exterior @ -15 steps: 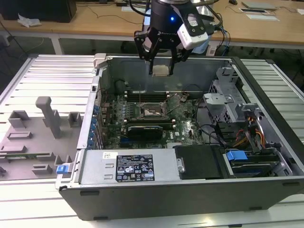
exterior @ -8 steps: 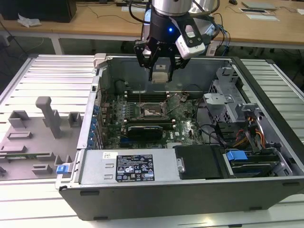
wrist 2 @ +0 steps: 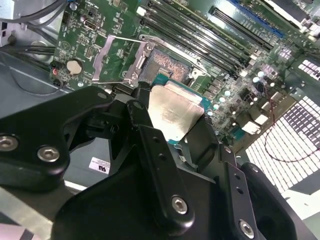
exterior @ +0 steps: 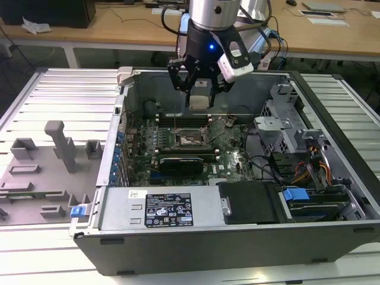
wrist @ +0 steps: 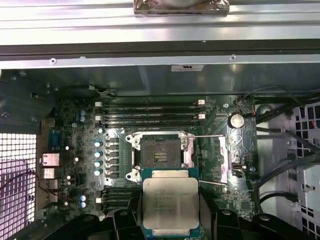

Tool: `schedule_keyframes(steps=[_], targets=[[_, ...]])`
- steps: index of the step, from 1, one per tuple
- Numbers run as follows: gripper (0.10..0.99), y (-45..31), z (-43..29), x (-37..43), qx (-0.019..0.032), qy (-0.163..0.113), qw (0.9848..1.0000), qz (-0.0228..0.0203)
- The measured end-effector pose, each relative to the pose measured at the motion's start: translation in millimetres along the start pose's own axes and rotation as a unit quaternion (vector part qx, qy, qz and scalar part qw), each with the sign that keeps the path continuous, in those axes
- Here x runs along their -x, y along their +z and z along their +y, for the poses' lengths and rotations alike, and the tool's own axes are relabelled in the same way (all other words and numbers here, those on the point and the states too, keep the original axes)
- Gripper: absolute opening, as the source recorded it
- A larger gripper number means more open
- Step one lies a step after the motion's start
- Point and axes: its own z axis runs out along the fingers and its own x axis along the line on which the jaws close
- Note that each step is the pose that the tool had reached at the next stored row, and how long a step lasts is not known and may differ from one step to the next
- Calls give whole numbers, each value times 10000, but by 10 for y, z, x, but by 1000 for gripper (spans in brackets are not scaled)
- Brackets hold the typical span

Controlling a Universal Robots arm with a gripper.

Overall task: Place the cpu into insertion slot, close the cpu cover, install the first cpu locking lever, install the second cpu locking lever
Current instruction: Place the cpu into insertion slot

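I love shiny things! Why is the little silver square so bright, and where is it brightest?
Second wrist view: glare washes the cpu top nearly white, brightest there. First wrist view: the cpu has a softer, even sheen. Exterior view: the cpu looks dull grey under the arm's glowing blue light.

in the second wrist view, fingers (wrist 2: 152, 145) of the gripper (wrist 2: 172, 125) hid one corner of the cpu (wrist 2: 175, 110). in the first wrist view the picture's edge cut off the cpu's end, and the cpu overlapped the nearest rim of the insertion slot (wrist: 160, 155).
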Motion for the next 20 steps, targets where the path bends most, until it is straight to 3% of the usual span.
schedule_keyframes(steps=[2,6,9,13,15,17,18,20], targets=[[541,67,5,0,0,-1,10000,0],[541,118,3,0,3,145,9999,-13],[541,135,2,1,7,529,9986,-47],[541,149,1,1,16,973,9952,-88],[541,157,0,1,19,1210,9926,-109],[541,169,-1,1,24,1549,9878,-140],[541,172,-1,2,26,1632,9865,-147],[541,180,-2,2,29,1864,9823,-169]])
